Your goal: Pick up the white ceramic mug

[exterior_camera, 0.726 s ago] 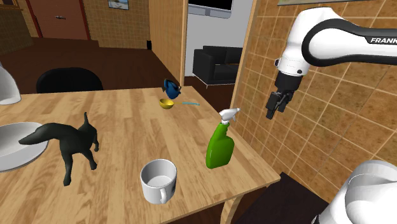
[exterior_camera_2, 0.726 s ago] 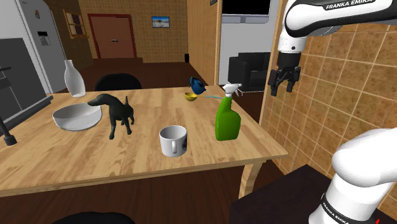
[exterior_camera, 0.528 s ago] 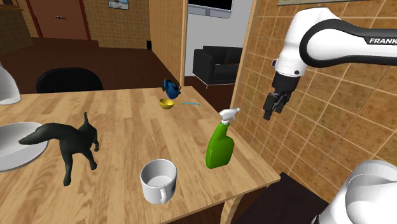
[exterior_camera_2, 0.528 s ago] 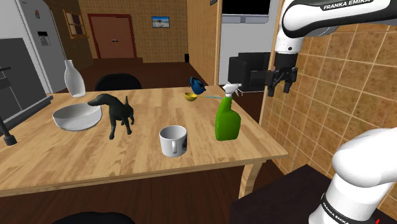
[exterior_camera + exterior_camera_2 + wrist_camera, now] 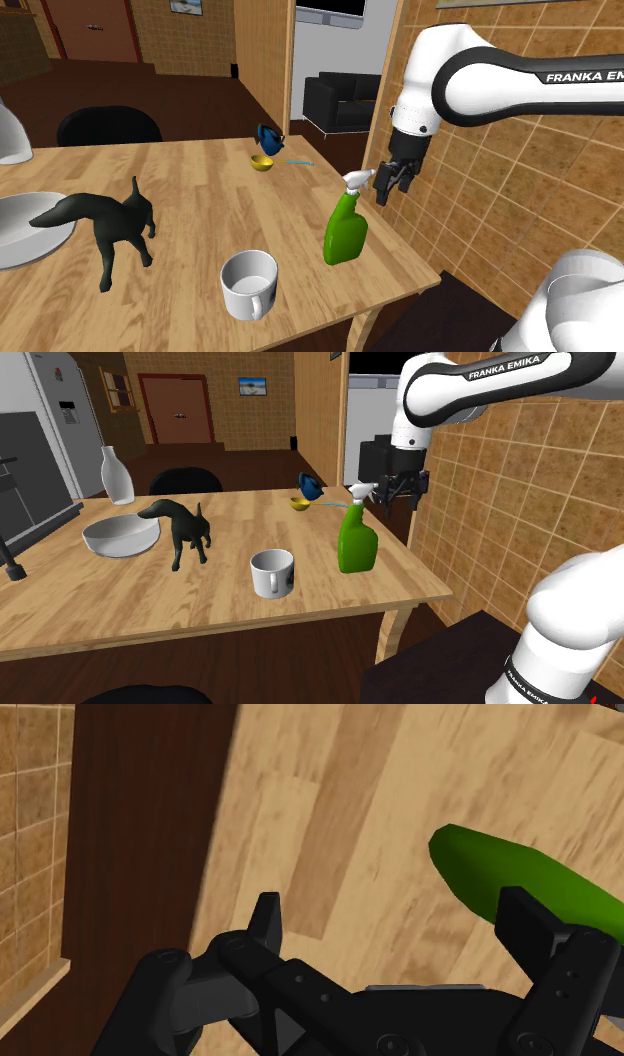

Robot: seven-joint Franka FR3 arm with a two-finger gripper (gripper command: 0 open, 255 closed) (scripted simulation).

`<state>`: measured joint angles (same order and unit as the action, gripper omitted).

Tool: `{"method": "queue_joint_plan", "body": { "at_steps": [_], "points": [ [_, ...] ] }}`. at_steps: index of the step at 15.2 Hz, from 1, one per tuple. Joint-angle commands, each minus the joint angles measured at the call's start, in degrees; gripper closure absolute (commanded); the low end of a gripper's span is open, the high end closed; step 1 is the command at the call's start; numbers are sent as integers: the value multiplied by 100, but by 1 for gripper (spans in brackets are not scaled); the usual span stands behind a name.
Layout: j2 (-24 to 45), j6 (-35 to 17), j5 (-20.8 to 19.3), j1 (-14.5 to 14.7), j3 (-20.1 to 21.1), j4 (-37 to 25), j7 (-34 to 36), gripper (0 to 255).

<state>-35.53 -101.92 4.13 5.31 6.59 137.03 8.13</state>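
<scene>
White mug [image 5: 249,284]: upright, mouth up, empty inside, handle on its side. Stands on wooden counter [image 5: 200,195] near the edge, apart from green spray bottle [image 5: 345,232].

The claw [image 5: 392,899] partly hides the green spray bottle [image 5: 480,874].

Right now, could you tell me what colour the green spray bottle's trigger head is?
White trigger head, clearest in the shoulder view.
</scene>
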Motion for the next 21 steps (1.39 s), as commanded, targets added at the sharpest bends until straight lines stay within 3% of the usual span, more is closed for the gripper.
{"method": "queue_joint_plan", "body": {
  "at_steps": [1, 12, 21],
  "points": [
    [195, -185, 121, 90, 191, -23, 208, 0],
    [1757, -995, 398, 470, 1261, -886, 1431, 0],
    [3403, -1401, -63, 752, 1989, -2151, 2582, 0]
  ]
}}
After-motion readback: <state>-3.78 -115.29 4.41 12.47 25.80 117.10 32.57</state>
